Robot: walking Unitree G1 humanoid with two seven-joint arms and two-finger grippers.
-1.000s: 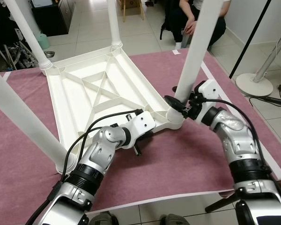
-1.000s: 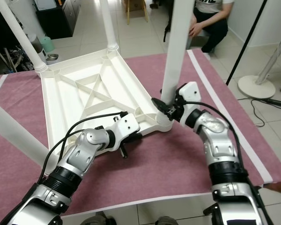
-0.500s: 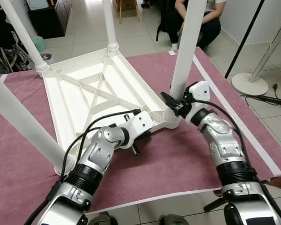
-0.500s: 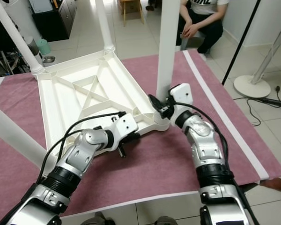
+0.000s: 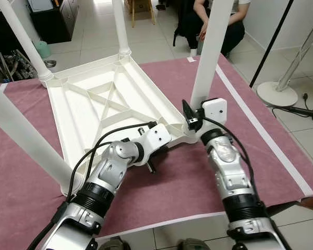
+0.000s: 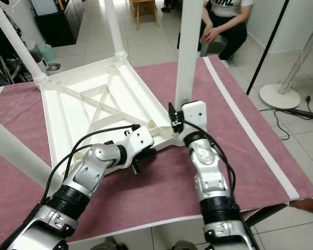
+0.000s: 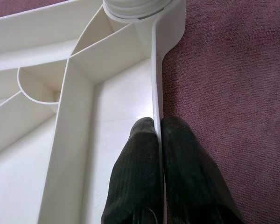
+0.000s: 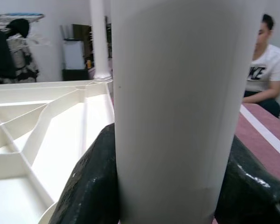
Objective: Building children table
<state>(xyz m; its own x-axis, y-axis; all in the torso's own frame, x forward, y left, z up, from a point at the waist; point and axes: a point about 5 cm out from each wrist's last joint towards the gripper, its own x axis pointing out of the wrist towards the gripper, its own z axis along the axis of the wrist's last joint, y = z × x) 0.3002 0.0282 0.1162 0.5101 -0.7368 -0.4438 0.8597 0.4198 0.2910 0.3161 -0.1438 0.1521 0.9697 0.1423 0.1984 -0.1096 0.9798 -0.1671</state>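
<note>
Two end effectors grip the upturned white children's table (image 5: 104,104) lying on the maroon mat (image 5: 198,172). Left end effector (image 7: 157,135) pinches its rim wall near one corner. Right end effector (image 5: 190,121) is clamped around the white leg (image 5: 208,52) standing at that corner

smooth, slightly glossy white plastic table (image 5: 99,104) and leg (image 8: 177,107); matt, napped maroon cloth (image 7: 233,84) beneath.

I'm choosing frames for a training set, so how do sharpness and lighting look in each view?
Eye views: sharp, evenly lit, soft shadows under the table top. Left wrist view: crisp on the rim, fingers dark. Right wrist view: the leg is very close and featureless, its fingers slightly soft.
</note>
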